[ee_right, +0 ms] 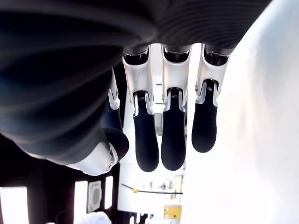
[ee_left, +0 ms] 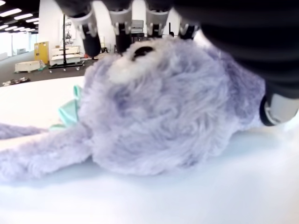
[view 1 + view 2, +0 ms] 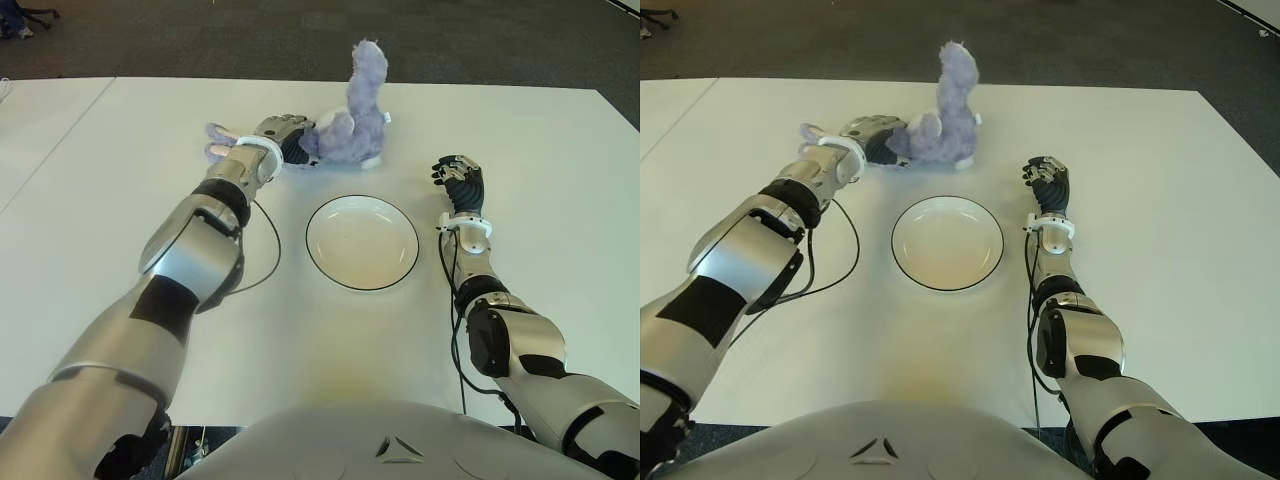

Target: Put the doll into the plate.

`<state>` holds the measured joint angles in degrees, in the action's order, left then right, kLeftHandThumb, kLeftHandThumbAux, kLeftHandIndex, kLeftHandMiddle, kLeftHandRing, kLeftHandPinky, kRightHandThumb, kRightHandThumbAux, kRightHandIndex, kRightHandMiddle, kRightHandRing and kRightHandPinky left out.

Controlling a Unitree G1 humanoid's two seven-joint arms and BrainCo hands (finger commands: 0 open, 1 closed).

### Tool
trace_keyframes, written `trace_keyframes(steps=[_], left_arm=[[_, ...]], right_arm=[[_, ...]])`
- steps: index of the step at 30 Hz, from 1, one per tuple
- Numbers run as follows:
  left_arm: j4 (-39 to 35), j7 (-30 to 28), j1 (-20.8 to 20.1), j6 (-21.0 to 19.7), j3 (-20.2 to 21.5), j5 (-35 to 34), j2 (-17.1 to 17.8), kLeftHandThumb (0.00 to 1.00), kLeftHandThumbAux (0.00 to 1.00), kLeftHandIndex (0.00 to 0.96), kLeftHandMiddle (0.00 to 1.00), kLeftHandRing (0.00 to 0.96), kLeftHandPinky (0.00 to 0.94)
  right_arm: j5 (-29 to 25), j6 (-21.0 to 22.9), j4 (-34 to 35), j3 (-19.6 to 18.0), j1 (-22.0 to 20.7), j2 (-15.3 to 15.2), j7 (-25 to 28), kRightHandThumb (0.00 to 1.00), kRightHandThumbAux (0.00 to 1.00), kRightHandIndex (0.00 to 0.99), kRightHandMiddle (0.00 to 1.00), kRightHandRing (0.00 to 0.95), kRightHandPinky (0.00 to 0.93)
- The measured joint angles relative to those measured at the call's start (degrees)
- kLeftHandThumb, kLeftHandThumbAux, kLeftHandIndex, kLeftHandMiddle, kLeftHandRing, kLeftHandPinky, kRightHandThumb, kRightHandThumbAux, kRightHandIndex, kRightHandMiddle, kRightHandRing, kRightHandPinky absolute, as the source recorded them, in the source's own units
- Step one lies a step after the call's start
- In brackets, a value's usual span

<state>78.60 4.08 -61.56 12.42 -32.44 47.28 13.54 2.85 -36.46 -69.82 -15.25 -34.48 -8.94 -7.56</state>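
The left hand (image 3: 285, 135) is moving its fingers (image 2: 88, 35) over the doll (image 3: 352, 118), which is lying on the table (image 3: 560, 160) beyond the empty plate (image 3: 362, 242), so lifting and placing remain, while the right hand (image 3: 457, 180) is idling beside the plate, fingers relaxed and holding nothing.

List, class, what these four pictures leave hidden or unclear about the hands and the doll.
- Left hand: the left wrist view hides some of its fingertips behind the doll; whether they grip is unclear.
- Doll's far side: hidden by its own fur in the left wrist view.
- Right hand: whether it touches the table cannot be told.
- Plate: absent from both wrist views.
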Motion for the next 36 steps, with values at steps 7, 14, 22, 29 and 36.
trace_keyframes(steps=[7, 14, 22, 29, 36], left_arm=[[-0.75, 0.33, 1.33, -1.25, 0.04, -0.2, -0.04, 0.143, 0.406, 0.0, 0.0, 0.0, 0.0], [-1.6, 1.52, 2.74, -3.21, 0.14, -0.28, -0.48, 0.17, 0.406, 0.0, 0.0, 0.0, 0.0], [-2.1, 3.1, 4.17, -4.91, 0.19, -0.62, -1.52, 0.191, 0.388, 0.0, 0.0, 0.0, 0.0], [-2.16, 3.32, 4.92, -5.02, 0.1, -0.67, -1.91, 0.114, 0.394, 0.0, 0.0, 0.0, 0.0], [-2.72, 3.33, 5.62, -2.35, -0.48, -0.59, -0.85, 0.094, 0.365, 0.0, 0.0, 0.0, 0.0]], right_arm=[[0.0, 0.0, 0.0, 0.0, 0.04, 0.05, 0.15, 0.688, 0.729, 0.418, 0.483, 0.497, 0.476], [0.0, 0.0, 0.0, 0.01, 0.14, 0.04, 0.22, 0.688, 0.729, 0.419, 0.487, 0.501, 0.468], [0.04, -0.01, 0.0, 0.18, 0.21, 0.04, 0.21, 0.685, 0.729, 0.418, 0.48, 0.491, 0.463], [0.05, -0.01, 0.0, 0.2, 0.31, 0.01, 0.19, 0.684, 0.73, 0.418, 0.477, 0.49, 0.464], [0.1, -0.02, 0.0, 0.31, 0.3, 0.01, -0.19, 0.685, 0.731, 0.418, 0.5, 0.515, 0.497]])
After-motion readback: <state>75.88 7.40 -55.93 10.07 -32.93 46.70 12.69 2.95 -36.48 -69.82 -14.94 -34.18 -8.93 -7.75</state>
